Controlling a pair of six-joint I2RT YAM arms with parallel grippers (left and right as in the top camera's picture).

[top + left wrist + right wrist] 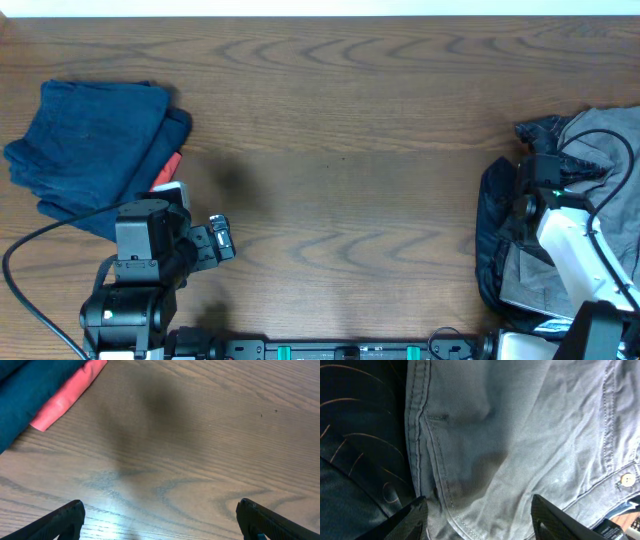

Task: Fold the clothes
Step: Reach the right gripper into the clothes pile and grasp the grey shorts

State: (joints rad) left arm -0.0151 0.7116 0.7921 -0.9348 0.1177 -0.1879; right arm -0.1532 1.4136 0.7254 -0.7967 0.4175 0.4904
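Note:
A folded stack of dark blue cloth point(95, 140) with a red-orange piece point(170, 165) under it lies at the table's left. In the left wrist view the blue cloth point(30, 390) and the red piece point(67, 395) sit at the upper left. My left gripper point(160, 520) is open and empty over bare wood, right of the stack. A heap of grey point(600, 150) and dark navy point(495, 230) clothes lies at the right edge. My right gripper point(480, 520) is open just above a grey garment point(520, 435), beside dark patterned fabric point(360, 435).
The wooden table point(350, 150) spans the view. A black cable point(30, 300) loops at the front left by the left arm's base. A button point(627, 479) shows on the grey garment. The right arm point(575, 250) lies over the clothes heap.

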